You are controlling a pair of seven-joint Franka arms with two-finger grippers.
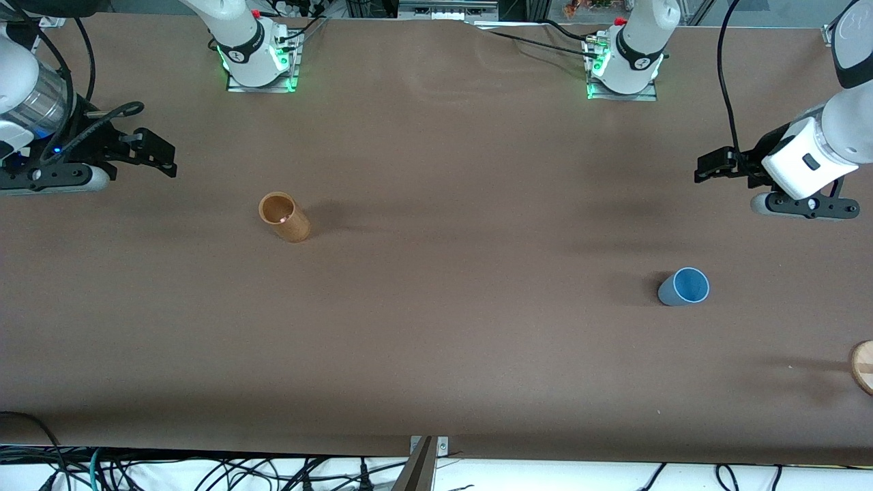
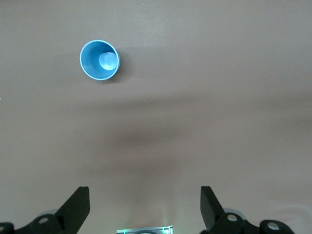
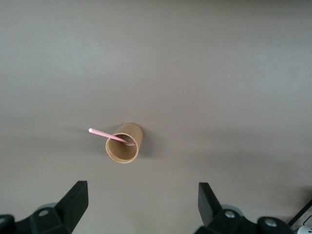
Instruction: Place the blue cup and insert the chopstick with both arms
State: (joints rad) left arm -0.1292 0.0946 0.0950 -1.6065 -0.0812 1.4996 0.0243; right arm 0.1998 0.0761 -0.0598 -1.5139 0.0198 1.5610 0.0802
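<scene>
The blue cup [image 1: 684,286] [image 2: 100,60] stands upright on the brown table, mouth up, toward the left arm's end. A tan wooden cylinder [image 1: 284,217] [image 3: 124,143] stands toward the right arm's end. The thin pink chopstick [image 3: 105,135] leans inside the cylinder, with one end sticking out over its rim. My left gripper [image 1: 706,168] [image 2: 145,192] hangs open and empty over bare table at its own end, apart from the cup. My right gripper [image 1: 160,155] [image 3: 141,187] hangs open and empty over bare table at its end, apart from the cylinder.
A round pale wooden piece [image 1: 863,366] shows at the picture's edge at the left arm's end, nearer to the front camera than the cup. The two arm bases [image 1: 259,65] [image 1: 622,71] stand along the table's back edge. Cables lie below the table's front edge.
</scene>
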